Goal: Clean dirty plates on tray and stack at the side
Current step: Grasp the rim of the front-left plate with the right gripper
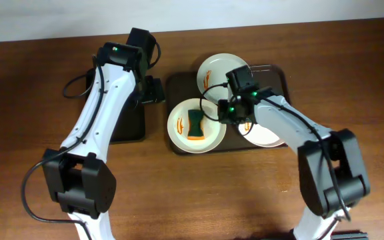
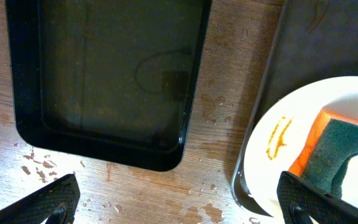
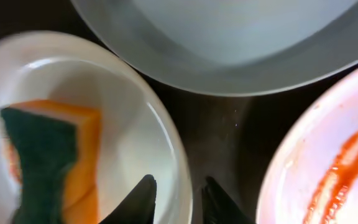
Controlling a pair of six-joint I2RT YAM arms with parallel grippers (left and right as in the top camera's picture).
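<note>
Three white plates sit on the brown tray [image 1: 177, 143] at the middle of a wooden table [image 1: 245, 193]. The left plate [image 1: 209, 137] holds a green-and-orange sponge [image 1: 196, 125] and a few orange streaks. The far plate [image 1: 223, 67] also shows streaks. The right plate [image 1: 267, 137], smeared orange, lies partly under the right arm. The right gripper [image 3: 179, 186] points down at the left plate's inner rim, in the gap where the three plates meet. Its jaws are narrow, one finger over the plate and one outside it, but I cannot tell whether they pinch the rim. The left gripper [image 2: 176, 193] hangs with jaws wide and holds nothing. It is over bare table between a black tray [image 2: 104, 74] and the brown tray's left edge.
</note>
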